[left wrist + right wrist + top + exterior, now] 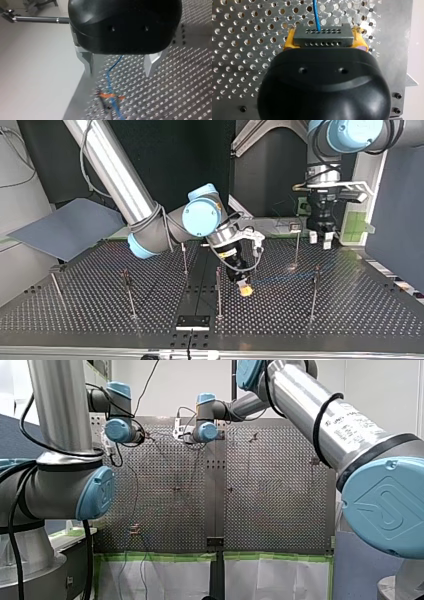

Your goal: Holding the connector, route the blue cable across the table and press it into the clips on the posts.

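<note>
In the right wrist view my right gripper [323, 33] has its yellow pads [289, 40] shut on the grey connector [323, 40]. The blue cable [315, 13] runs out of the connector over the perforated plate. The top view shows that gripper [243, 289] low over the table's middle, with the cable [280, 279] stretching toward a clip post [314, 292]. My left gripper [119, 72] hangs open with metal fingers [88, 62] above the cable [110, 82] and an orange clip [108, 95], touching neither. In the top view the left gripper [320, 240] stands near the far right edge.
Several thin posts rise from the perforated table [350, 310], among them one [218, 292] just beside my right gripper, another [130, 292] and one [297, 245] near my left gripper. A black bracket [192, 321] sits at the near edge.
</note>
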Tool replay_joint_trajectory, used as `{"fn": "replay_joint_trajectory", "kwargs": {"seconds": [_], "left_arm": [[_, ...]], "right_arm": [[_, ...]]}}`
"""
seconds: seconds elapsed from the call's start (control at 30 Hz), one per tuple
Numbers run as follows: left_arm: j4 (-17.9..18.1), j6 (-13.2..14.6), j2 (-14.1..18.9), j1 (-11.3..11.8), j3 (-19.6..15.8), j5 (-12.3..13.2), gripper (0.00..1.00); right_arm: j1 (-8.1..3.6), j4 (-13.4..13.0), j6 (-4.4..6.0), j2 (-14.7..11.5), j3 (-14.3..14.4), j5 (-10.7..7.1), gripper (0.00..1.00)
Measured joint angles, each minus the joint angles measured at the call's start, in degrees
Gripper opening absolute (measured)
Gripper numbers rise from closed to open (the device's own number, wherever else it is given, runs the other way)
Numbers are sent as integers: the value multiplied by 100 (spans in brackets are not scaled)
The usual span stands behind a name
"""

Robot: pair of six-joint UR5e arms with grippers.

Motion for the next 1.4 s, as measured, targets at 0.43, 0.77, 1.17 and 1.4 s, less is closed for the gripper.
{"fn": "replay_joint_trajectory", "kwargs": {"seconds": [0.43, 0.77, 1.17, 1.4], "left_arm": [[-429, 289, -289, -236, 442, -26, 100], [-433, 232, -327, -370, 771, 34, 100], [-126, 140, -836, -565, 1259, -71, 100], [-250, 202, -1126, -604, 1522, -152, 100]], "right_arm": [[-2, -1, 0, 4, 1, 0, 0], [-2, -4, -5, 9, 0, 0, 0], [-3, -10, -9, 16, 0, 0, 0], [-8, -10, -4, 25, 0, 0, 0]]}}
